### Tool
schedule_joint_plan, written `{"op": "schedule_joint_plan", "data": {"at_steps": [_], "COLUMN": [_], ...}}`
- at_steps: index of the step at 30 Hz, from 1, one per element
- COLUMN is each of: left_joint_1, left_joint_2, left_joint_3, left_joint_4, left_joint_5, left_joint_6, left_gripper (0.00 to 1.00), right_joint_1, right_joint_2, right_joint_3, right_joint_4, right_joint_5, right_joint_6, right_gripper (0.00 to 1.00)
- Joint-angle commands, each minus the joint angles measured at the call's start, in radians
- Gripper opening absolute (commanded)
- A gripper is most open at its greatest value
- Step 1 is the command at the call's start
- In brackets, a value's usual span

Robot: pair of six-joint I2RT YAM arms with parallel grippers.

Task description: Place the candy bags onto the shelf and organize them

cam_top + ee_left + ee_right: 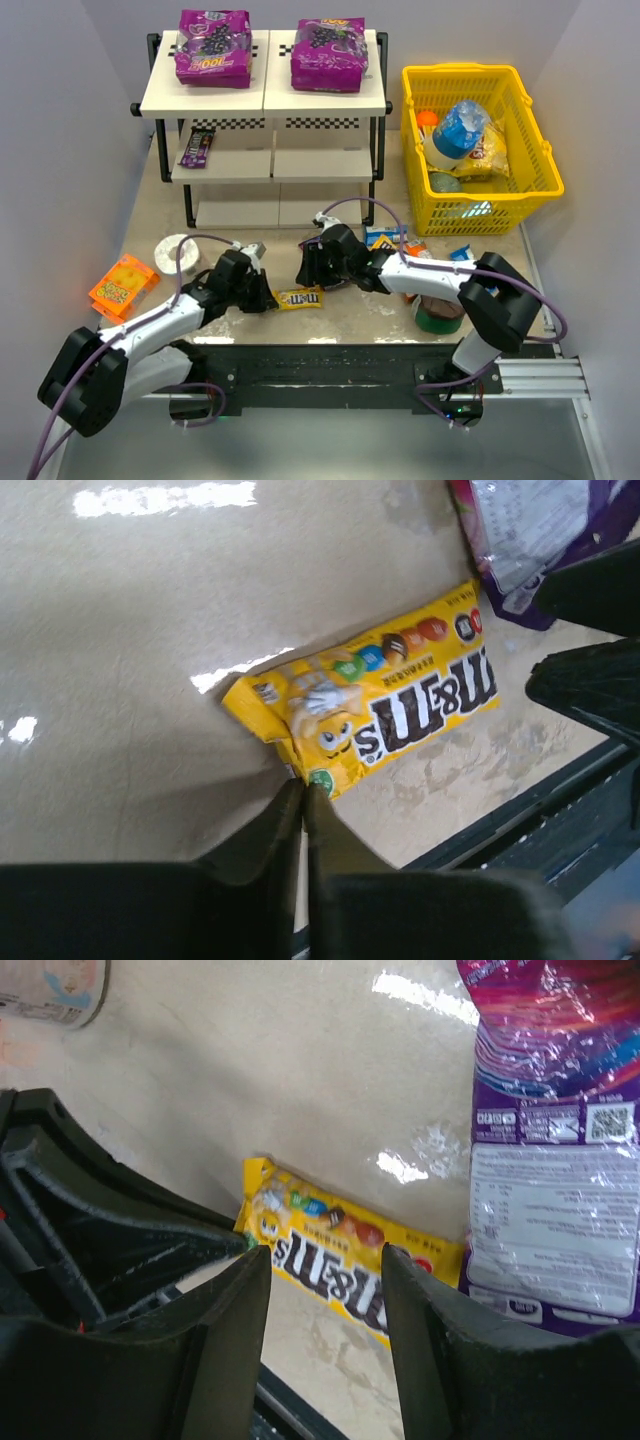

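Top external: closed left end effector (268, 299), open right end effector (306, 273) flank yellow bag (300, 297).

The arms (160, 322) wear white shells, black joints (500, 300) and purple cables (355, 200).

- Table (350, 308): beige, glossy top.
- Yellow M&M's packet (299, 297): lying flat, near front edge.
- Flat orange box (122, 286): left side.
- Shelf (265, 80): standing at rear.
- Yellow basket (465, 70): rear right, beside shelf.
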Motion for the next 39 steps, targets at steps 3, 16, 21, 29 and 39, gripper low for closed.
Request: {"op": "schedule_joint_plan", "data": {"at_steps": [3,16,21,29,39], "left_joint_1": [-0.005,-0.005,-0.005,-0.004,-0.004], "left_joint_2": [-0.106,-0.104,-0.098,-0.115,-0.049], "left_joint_3": [-0.018,-0.071,-0.105,-0.162,-0.24], "left_joint_4": [-0.049,0.059,0.115,0.233,0.401], "left_joint_5": [-0.102,-0.119,-0.087,-0.058,-0.021], "left_joint_6": [-0.088,-0.157,-0.183,-0.233,-0.277], "left_gripper": [0.29,0.43,0.44,0.53,0.49], "right_joint_1": [0.013,0.051,0.053,0.053,0.053], "right_joint_2": [0.046,-0.015,0.023,0.089,0.108], "right_joint_3": [0.037,-0.049,-0.092,-0.11,-0.109], "right_joint_4": [0.006,-0.031,-0.014,0.012,0.003], "right_joint_5": [0.004,0.018,0.016,0.034,0.048], "right_joint_6": [-0.022,0.022,0.047,0.056,0.053], "right_gripper": [0.44,0.24,0.16,0.11,0.1]}}
